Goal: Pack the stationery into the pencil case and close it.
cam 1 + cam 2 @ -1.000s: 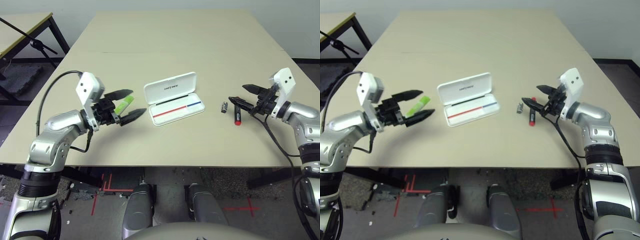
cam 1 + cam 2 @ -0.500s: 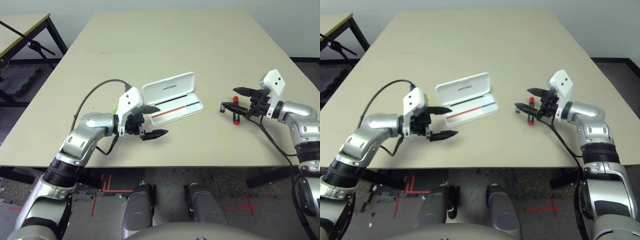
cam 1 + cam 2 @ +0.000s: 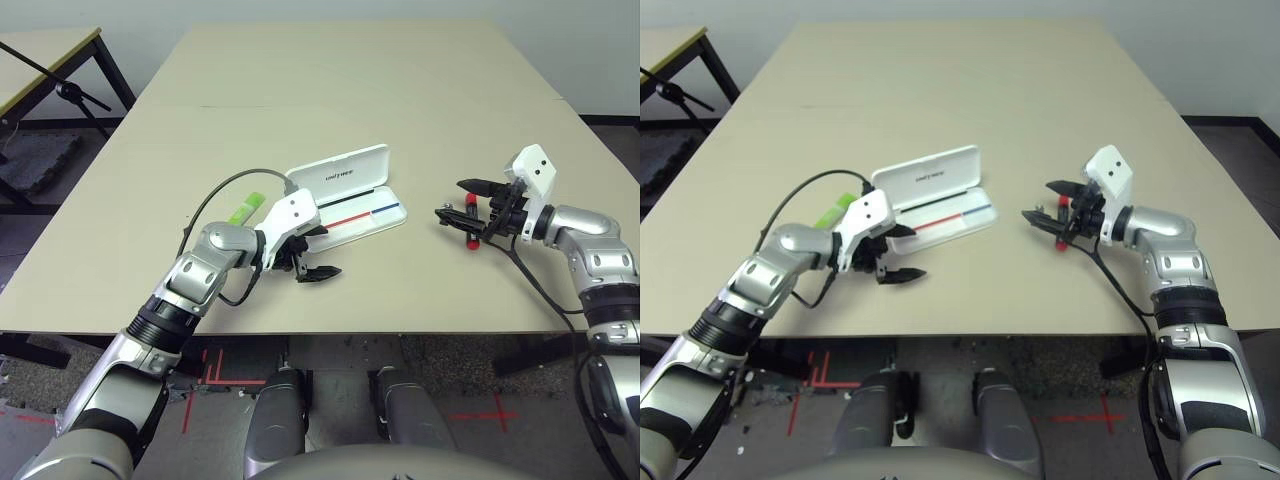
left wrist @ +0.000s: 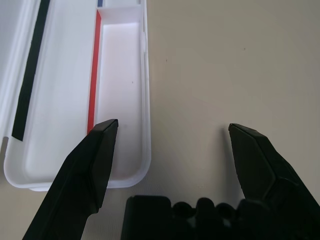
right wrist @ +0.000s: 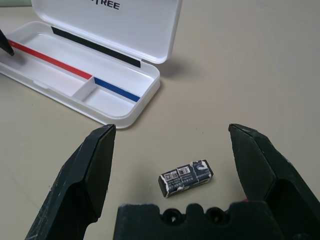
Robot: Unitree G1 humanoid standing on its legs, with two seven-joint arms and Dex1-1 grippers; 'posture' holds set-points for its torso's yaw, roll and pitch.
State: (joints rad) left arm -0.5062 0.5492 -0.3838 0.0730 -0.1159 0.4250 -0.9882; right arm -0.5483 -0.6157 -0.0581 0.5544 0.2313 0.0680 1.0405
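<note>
Wrist views: my left tool (image 4: pixel 170 131) gapes wide at the open case's (image 4: pixel 65 100) near-left corner; my right tool (image 5: pixel 170 135), also wide, brackets the tiny piece (image 5: pixel 186 177).

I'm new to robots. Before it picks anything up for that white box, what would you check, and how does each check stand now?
1. Pencil case lid open: ok.
2. Case compartments free for the items: ok in the parts in view.
3. Left gripper open: ok, at the case's near left end, holding nothing.
4. Right gripper open: ok, holding nothing.
5. Small dark-grey piece on the table between the right gripper's fingers: ok.
6. Red marker and green bar packed: not ok, both on the table outside the case.
</note>
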